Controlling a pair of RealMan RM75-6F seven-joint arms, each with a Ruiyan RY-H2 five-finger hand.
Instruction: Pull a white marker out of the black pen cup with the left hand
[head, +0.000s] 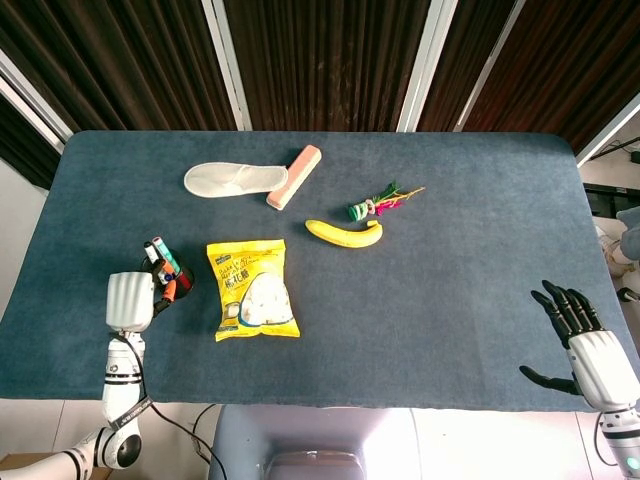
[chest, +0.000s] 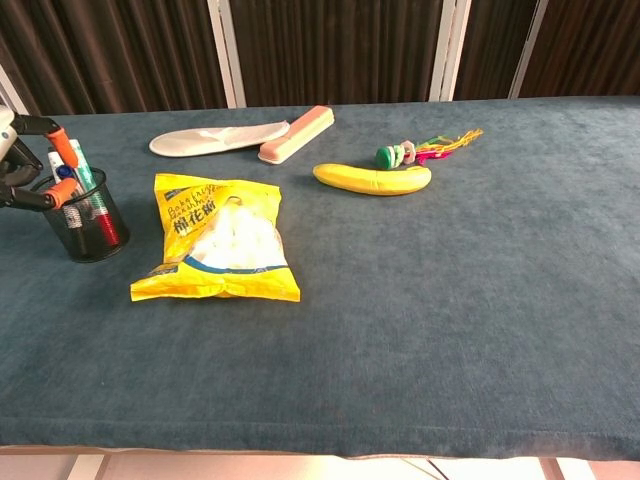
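Note:
The black mesh pen cup (chest: 88, 222) stands near the table's left edge, also visible in the head view (head: 180, 283). Several markers stick up out of it, among them a white marker (chest: 57, 168) with a dark cap on the cup's left side and a green one beside it. My left hand (head: 131, 300) is right beside the cup on its left. Its orange-tipped fingers (chest: 62, 192) reach around the marker tops, closed on a marker. My right hand (head: 578, 335) hovers at the table's front right corner with its fingers spread and holds nothing.
A yellow snack bag (chest: 220, 238) lies just right of the cup. Further back are a white slipper (chest: 215, 138), a pink brush (chest: 296, 134), a banana (chest: 372, 178) and a small feathered toy (chest: 420, 150).

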